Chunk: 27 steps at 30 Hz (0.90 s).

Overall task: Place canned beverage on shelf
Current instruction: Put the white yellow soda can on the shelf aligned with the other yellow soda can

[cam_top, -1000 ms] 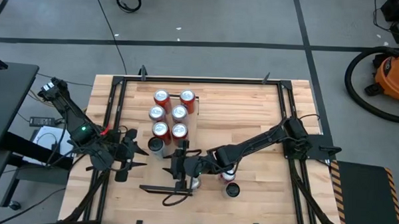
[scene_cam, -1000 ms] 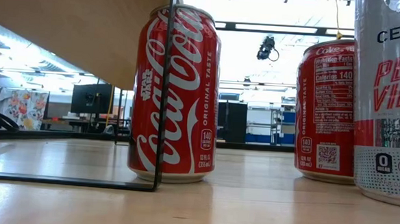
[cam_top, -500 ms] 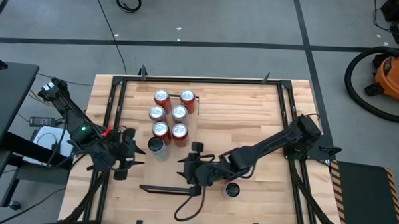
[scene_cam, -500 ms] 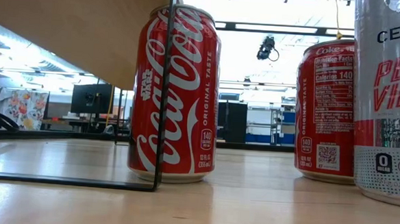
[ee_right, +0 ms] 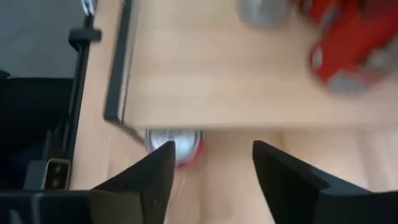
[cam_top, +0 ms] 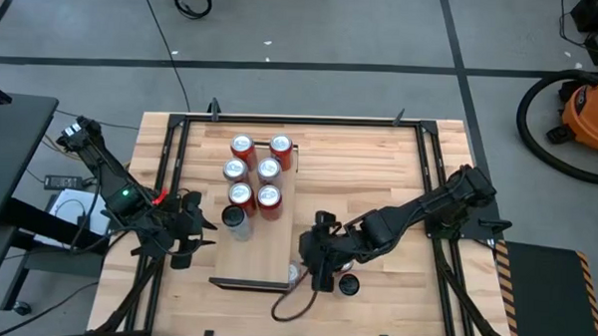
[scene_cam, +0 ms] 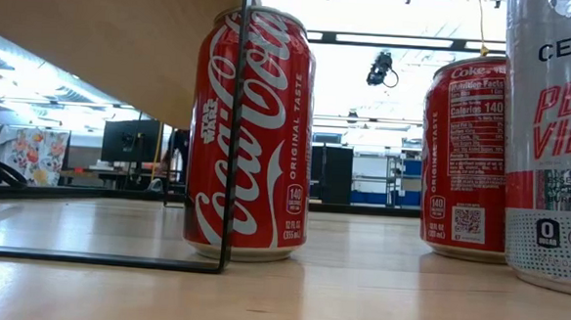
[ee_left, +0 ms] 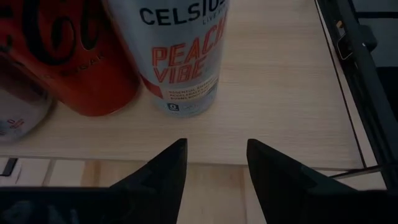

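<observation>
The long pale plywood shelf (cam_top: 260, 215) serves as landmark: six cans, four red and two silvery, stand in two rows on its far half, with a tall silver Celsius can (cam_top: 234, 219) at their near-left corner. The right gripper (cam_top: 313, 263) hangs just off the shelf's near-right corner, fingers apart and empty. In its wrist view a red-sided, silver-topped can (ee_right: 175, 147) stands on the table at the shelf's edge, partly under the board — this looks like the reach-and-pick step. The next move calls for lowering around that can, closing, lifting, then clearing the board's edge to set it on the shelf's bare near half. A dark-topped can (cam_top: 349, 284) waits just right of the gripper. The left gripper (cam_top: 196, 227) idles beside the shelf's left edge, fingers apart, empty. The shelf rests on a butcher-block tabletop (cam_top: 378, 176) framed by black rails; beyond lie grey floor and an orange shop vacuum (cam_top: 592, 106).
</observation>
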Tool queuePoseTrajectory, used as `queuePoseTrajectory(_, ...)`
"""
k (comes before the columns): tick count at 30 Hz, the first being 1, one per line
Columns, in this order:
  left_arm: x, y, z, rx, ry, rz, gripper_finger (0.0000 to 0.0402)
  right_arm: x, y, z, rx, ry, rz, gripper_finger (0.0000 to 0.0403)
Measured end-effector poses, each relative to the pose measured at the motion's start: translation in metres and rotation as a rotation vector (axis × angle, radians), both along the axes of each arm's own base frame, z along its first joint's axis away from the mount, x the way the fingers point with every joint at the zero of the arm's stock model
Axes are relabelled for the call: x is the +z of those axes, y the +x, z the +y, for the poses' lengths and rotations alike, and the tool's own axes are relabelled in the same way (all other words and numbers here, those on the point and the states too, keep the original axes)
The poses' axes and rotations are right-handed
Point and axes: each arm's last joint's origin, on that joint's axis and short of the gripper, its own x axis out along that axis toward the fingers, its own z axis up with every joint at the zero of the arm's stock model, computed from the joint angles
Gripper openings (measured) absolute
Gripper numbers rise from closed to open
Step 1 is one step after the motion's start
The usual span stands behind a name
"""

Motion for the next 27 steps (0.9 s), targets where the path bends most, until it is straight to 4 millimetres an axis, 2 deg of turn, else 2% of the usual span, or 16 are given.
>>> queuePoseTrajectory(6,0.0,0.0,0.0,-0.003,0.003,-0.001,0.0178,-0.013,0.004,-0.005,-0.051,0.083,0.095,0.0291)
queuePoseTrajectory(10,0.0,0.0,0.0,-0.002,0.003,0.0,0.0178,-0.033,0.01,0.01,0.038,0.016,0.125,0.0318)
queuePoseTrajectory(20,0.0,0.0,0.0,0.002,0.0,0.0,0.0178,-0.042,0.016,0.021,0.087,-0.033,0.086,0.0346)
queuePoseTrajectory(27,0.0,0.0,0.0,0.002,0.002,0.001,0.0178,-0.056,0.024,0.029,0.116,-0.049,0.085,0.0351)
